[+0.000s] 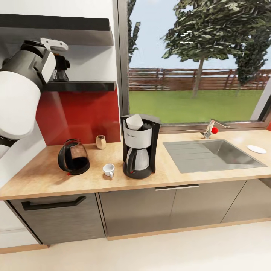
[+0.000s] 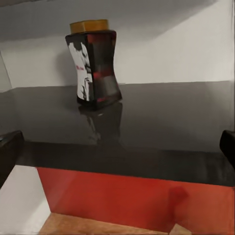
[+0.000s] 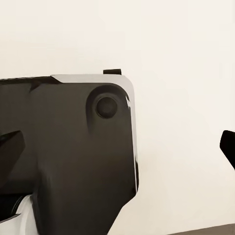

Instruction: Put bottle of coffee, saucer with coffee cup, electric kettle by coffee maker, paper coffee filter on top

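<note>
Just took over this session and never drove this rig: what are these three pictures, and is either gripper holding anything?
The head view looks down on the kitchen countertop. On it stand the coffee maker with a paper coffee filter on top, the electric kettle, the coffee cup and, beyond the sink, the saucer. The left arm is raised to the kitchen shelf. The left wrist view faces the bottle of coffee standing on that shelf; the left gripper is open and empty. The right wrist view shows a dark robot part; the right gripper looks open, holding nothing.

Dark brown bottle of coffee (image 2: 93,66) with yellow cap, glossy black kitchen shelf (image 2: 147,132), red wall panel (image 1: 81,116).
</note>
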Robot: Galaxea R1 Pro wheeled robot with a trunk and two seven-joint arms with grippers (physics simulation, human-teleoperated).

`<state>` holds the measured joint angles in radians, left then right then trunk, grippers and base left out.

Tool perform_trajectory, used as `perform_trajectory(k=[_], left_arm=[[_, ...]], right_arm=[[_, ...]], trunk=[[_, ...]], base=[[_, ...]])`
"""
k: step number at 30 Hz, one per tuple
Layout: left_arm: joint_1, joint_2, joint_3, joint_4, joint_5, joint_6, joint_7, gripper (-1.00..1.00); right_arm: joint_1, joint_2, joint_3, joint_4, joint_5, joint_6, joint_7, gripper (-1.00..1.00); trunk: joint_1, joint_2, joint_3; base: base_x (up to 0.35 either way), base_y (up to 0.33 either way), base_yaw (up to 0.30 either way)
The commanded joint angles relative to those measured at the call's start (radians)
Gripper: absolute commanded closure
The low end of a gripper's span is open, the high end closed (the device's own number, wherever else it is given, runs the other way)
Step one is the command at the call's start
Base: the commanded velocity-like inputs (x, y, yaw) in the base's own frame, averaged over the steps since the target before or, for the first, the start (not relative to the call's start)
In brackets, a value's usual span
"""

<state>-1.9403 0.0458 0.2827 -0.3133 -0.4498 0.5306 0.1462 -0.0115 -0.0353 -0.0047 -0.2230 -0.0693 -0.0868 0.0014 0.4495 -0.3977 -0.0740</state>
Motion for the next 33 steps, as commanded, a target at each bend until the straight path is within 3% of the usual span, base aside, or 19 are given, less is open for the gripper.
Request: perform_trajectory(k=[1, 3, 9, 23, 33], left_arm=[[-0.002, -0.001, 0.004, 0.009, 0.012, -0.002, 0.008, -1.00], [-0.003, -0.001, 0.004, 0.030, 0.039, -0.012, 0.020, -1.00], [0.003, 0.000, 0.000, 0.039, 0.057, -0.021, 0.027, -1.00], [0.009, -0.001, -0.005, 0.033, 0.055, -0.088, 0.032, -1.00], [0.009, -0.009, -0.007, 0.033, 0.055, -0.090, 0.072, -1.00]], right_arm=[[-0.001, 0.000, 0.000, 0.001, -0.007, -0.004, 0.000, -1.00], [-0.001, 0.000, 0.000, 0.001, -0.007, -0.004, 0.000, -1.00], [-0.001, 0.000, 0.000, 0.001, -0.007, -0.004, 0.000, -1.00], [-0.001, 0.000, 0.000, 0.001, -0.007, -0.004, 0.000, -1.00], [-0.001, 0.000, -0.002, -0.001, -0.008, -0.002, 0.000, -1.00]], trunk=[[0.001, -0.002, -0.002], [0.001, -0.002, -0.002], [0.001, -0.002, -0.002], [0.001, -0.002, -0.002], [0.001, -0.002, -0.004]], base=[[0.000, 0.000, 0.000], [0.000, 0.000, 0.000], [0.000, 0.000, 0.000], [0.000, 0.000, 0.000], [0.000, 0.000, 0.036]])
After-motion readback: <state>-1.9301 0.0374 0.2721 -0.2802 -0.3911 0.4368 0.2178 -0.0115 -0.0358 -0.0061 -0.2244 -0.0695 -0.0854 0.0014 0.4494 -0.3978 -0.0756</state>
